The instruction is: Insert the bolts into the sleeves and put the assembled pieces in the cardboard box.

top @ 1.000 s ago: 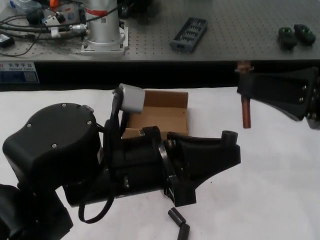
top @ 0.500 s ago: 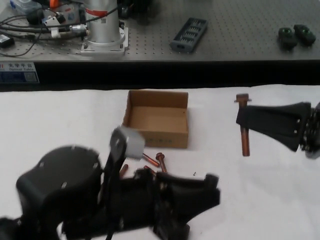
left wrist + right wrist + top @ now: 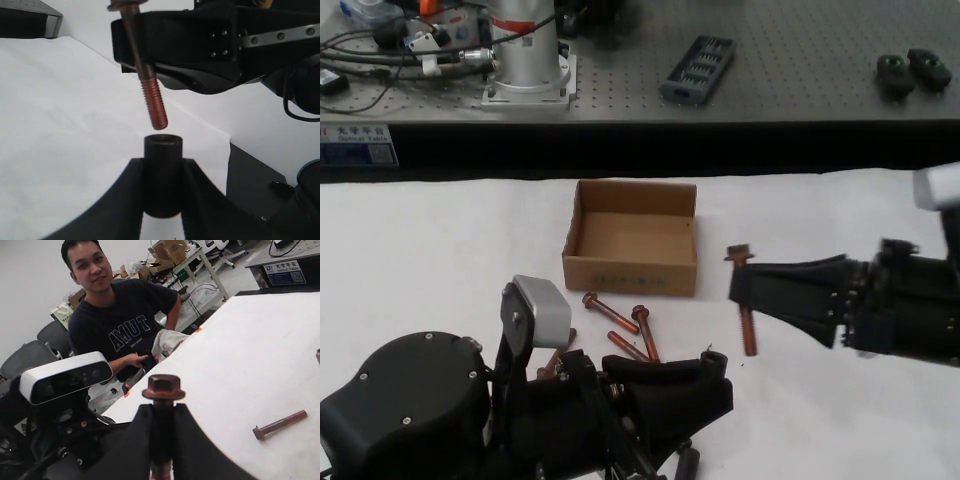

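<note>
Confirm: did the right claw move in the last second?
Yes: right claw and its bolt shifted left, closer to the cardboard box, and lower down.

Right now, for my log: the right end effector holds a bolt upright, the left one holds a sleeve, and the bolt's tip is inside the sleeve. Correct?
No: the tip of the bolt hangs above the opening of the sleeve, with a gap, as the left wrist view shows. The right end effector does hold the bolt upright, and the left end effector the sleeve.

left pincer (image 3: 162, 192): clamped, low | right pincer (image 3: 748, 292): clamped, close by
</note>
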